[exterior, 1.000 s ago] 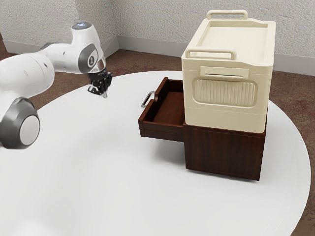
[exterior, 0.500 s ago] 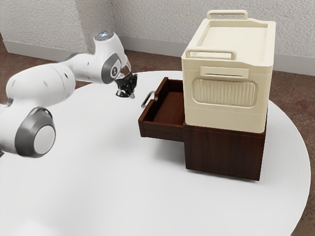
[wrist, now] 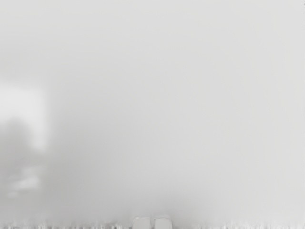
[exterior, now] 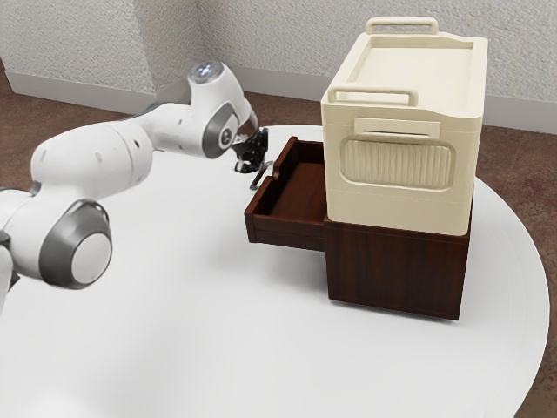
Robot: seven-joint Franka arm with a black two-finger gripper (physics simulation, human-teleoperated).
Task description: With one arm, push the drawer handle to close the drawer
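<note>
My gripper (exterior: pixel 263 165) is just beside the metal handle (exterior: pixel 258 180) on the drawer's front, at the handle's upper end; whether they touch I cannot tell. In the wrist view the tips of my gripper (wrist: pixel 152 223) stand side by side at the lower edge, close together and shut, with no object between them. The dark wooden drawer (exterior: pixel 287 228) is pulled out from its cabinet (exterior: pixel 396 272) toward the exterior view's left. Its inside holds nothing visible.
A cream box (exterior: pixel 396 196) with two top handles stands on the cabinet. All of it rests on a round white table (exterior: pixel 200 305), whose surface also shows in the wrist view. A textured wall (exterior: pixel 261 35) is behind.
My gripper has moved toward the exterior view's right, from well away from the drawer up to its handle. The drawer, cabinet and cream box have not moved.
</note>
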